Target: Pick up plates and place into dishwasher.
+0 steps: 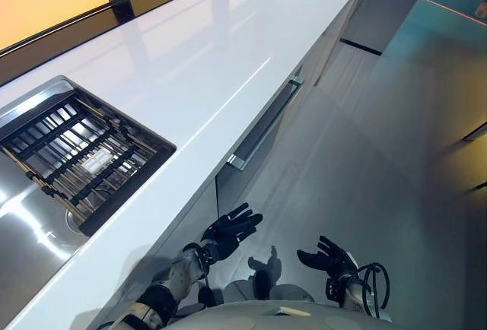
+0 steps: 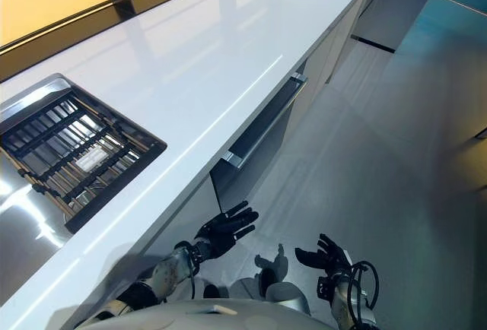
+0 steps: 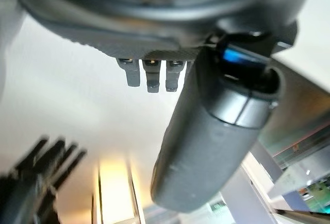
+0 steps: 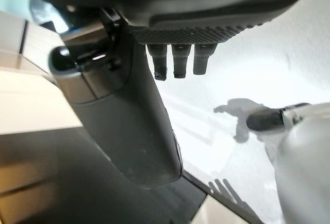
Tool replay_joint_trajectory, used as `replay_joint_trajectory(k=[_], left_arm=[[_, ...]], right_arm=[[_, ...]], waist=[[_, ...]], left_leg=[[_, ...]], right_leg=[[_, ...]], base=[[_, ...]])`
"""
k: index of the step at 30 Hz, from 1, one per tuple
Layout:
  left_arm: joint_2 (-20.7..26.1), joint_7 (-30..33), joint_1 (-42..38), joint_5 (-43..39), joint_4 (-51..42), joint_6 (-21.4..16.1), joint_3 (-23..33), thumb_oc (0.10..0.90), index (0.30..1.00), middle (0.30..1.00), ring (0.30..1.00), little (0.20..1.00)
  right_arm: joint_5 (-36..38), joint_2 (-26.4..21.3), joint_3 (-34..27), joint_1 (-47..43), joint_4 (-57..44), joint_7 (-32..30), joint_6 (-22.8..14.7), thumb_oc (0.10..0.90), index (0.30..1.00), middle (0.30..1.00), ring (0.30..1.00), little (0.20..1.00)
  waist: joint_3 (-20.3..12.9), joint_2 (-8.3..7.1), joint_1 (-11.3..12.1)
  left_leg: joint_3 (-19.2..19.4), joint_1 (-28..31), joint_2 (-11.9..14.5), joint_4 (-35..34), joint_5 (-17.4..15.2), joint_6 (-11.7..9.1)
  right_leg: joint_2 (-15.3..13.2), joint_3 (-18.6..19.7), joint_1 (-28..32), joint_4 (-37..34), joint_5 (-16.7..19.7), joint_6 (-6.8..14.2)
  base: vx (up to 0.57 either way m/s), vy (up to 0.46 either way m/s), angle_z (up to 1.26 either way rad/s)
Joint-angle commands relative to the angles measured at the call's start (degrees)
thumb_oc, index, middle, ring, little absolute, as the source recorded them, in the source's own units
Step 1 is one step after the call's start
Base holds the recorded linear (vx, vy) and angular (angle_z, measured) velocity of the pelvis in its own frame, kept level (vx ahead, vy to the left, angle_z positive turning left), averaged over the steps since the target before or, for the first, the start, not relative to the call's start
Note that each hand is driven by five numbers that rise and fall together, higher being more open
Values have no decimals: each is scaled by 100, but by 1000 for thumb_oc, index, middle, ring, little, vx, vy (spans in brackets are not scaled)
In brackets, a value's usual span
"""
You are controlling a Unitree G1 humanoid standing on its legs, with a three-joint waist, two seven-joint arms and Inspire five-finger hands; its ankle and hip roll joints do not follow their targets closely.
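- Both hands hang low in front of the cabinets, fingers spread and holding nothing: left hand [image 1: 230,230] nearer the tabletop edge, right hand [image 1: 327,257] out over the floor.
- No plates can be seen on the white tabletop [image 1: 213,56] or in the sink rack [image 1: 76,155], so their place and pointing cannot be told.
- The dishwasher door [image 2: 255,151] stands slightly ajar, its bar handle [image 1: 265,125] running along the tabletop edge.
- Likely step: open the door. Hook fingers over the handle's middle and pull down evenly.
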Motion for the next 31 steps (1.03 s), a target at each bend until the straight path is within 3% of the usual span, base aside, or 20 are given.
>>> replay_joint_trajectory(k=[1, 9, 18, 31], left_arm=[[-206, -328, -295, 1141, -44, -506, 60, 800, 900, 900, 900, 900], [195, -578, 54, 2260, 989, -593, 611, 800, 900, 900, 900, 900], [63, -476, 446, 2009, 1815, -555, 1193, 800, 900, 900, 900, 900], [-12, -592, 640, 1572, 2028, -603, 1620, 800, 900, 900, 900, 900]], right_arm=[[400, -271, -173, -341, 28, 661, 188, 800, 900, 900, 900, 900], [838, -313, -388, -395, 910, 1843, 796, 800, 900, 900, 900, 900], [1031, -170, -448, -477, 1407, 1915, 855, 800, 900, 900, 900, 900], [744, -162, -398, -460, 1578, 1999, 896, 800, 900, 900, 900, 900]], waist=[[77, 390, 148], [28, 539, 397], [-4, 608, 613], [113, 609, 733]], left_leg=[[284, 11, -178, 70, -560, 208], [-79, 62, -201, 36, -475, 82], [-358, 51, -233, 36, -441, 5], [-451, 15, -262, 73, -414, 18]], right_leg=[[419, -426, -223, 643, -474, 190], [437, -747, 29, 521, -605, 82], [429, -1053, 199, 407, -701, -10], [374, -1208, 208, 532, -816, -74]], base=[[8, -3, 13], [45, -15, 19], [27, 2, 19], [1, 11, 8]])
